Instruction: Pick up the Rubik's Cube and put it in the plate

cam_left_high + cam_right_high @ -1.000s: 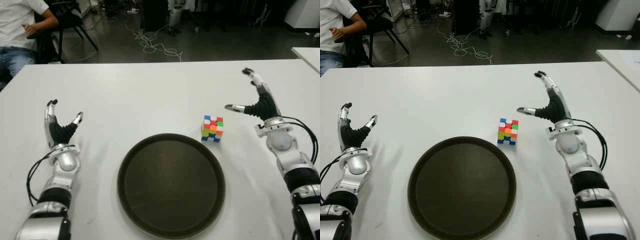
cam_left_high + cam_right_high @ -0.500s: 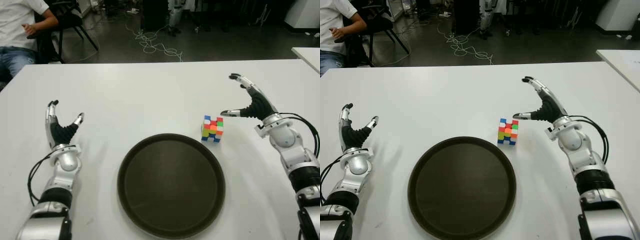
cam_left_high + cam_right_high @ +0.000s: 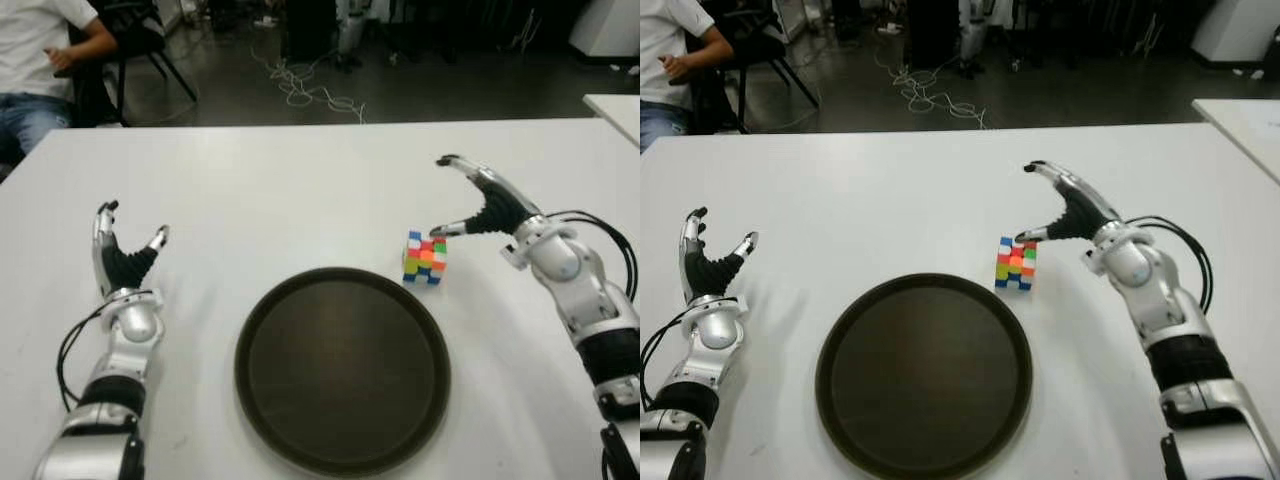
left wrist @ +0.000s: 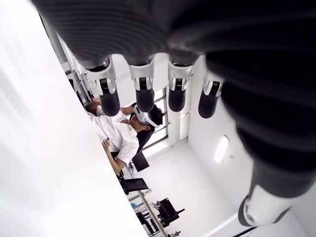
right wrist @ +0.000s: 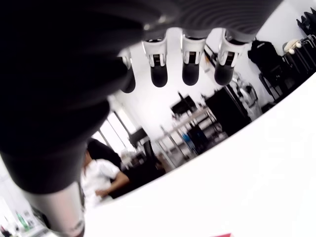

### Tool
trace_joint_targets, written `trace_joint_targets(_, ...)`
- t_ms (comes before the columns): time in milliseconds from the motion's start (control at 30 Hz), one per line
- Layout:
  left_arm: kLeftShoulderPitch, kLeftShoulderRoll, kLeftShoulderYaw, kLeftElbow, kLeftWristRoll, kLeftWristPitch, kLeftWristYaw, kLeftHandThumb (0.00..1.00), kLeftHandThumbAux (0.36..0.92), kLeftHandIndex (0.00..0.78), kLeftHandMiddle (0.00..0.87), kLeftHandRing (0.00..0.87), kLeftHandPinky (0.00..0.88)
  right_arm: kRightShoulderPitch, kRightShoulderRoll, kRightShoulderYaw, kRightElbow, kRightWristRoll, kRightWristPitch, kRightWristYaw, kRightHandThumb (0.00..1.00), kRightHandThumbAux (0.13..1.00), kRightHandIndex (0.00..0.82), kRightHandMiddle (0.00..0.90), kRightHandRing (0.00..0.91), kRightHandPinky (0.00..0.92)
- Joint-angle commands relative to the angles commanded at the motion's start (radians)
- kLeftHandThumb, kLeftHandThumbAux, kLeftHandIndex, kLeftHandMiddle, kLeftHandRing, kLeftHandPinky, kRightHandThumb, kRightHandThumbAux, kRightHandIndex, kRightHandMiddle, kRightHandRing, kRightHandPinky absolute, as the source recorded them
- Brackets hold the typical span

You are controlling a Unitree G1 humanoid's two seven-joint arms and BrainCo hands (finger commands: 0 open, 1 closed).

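While the white desk (image 3: 300, 190) carries everything, the order by size runs: the dark round plate (image 3: 342, 370) at the near middle, the two robot hands, then the Rubik's Cube (image 3: 424, 258). The cube stands on the desk just off the plate's rim, at about one o'clock from the plate's centre, and is not yet held. The right robot hand (image 3: 478, 205) hovers spread and empty, fingers fanned above and thumb tip just beside the cube's upper right corner; whether it touches is unclear. From that hand the cube lies at roughly eight o'clock, very near. The cube has no long axis, so any pair of opposite faces would likely serve. The left robot hand (image 3: 122, 262), also spread and empty, shows well apart at the plate's ten o'clock, so the right is plainly nearer.
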Motion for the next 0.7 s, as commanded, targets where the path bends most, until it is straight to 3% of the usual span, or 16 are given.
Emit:
trace_joint_targets(167, -0.003, 0.0, -0.004, 0.003, 0.006, 0.003, 0.007, 0.0, 0.68, 0.033, 0.05, 0.04, 0.043, -0.034, 0.021, 0.041, -0.048, -0.047, 0.093, 0.032, 0.0, 0.855, 0.076, 0.002, 0.009, 0.057)
trace_joint_targets(300, -0.003, -0.002, -0.008, 0.002, 0.011, 0.001, 0.01, 0.0, 0.69, 0.033, 0.041, 0.029, 0.041, -0.047, 0.016, 0.058, -0.055, -0.061, 0.11, 0.051, 0.0, 0.884, 0.053, 0.017, 0.03, 0.062)
trace_joint_targets(567, -0.001, -0.006, -0.008, 0.002, 0.005, -0.01, 0.005, 0.0, 0.69, 0.04, 0.09, 0.082, 0.081, -0.086, -0.002, 0.11, -0.064, -0.113, 0.145, 0.114, 0.0, 0.838, 0.033, 0.043, 0.051, 0.048)
trace_joint_targets(700, 0.0, -0.008, -0.005, 0.003, 0.0, -0.011, 0.006, 0.0, 0.682, 0.037, 0.086, 0.077, 0.06, -0.099, -0.002, 0.131, -0.064, -0.137, 0.162, 0.133, 0.0, 0.838, 0.024, 0.053, 0.052, 0.038)
